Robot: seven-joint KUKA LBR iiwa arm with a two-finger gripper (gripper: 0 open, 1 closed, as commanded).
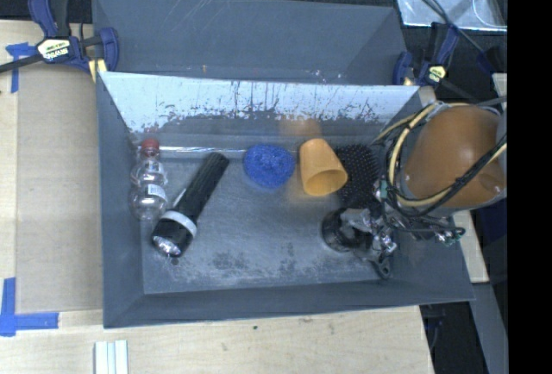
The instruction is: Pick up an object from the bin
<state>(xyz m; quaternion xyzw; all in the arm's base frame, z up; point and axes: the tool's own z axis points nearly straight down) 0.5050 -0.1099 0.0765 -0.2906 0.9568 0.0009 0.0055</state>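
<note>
At about 3 o'clock in the bin (259, 256), a black bristly thing (355, 164) is half covered by the arm's orange cover (448, 161) and its cables, so its kind is not clear. At 4 o'clock a dark round thing (336, 232) lies partly under the gripper (373, 241), and its shape cannot be told. The orange cup (323, 167) is blurred on its 9 o'clock side.

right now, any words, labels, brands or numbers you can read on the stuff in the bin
No text can be read.
The clear plastic bottle with the red cap shows no legible label.
The black flashlight, blue spongy ball and orange cup show no print.
</note>
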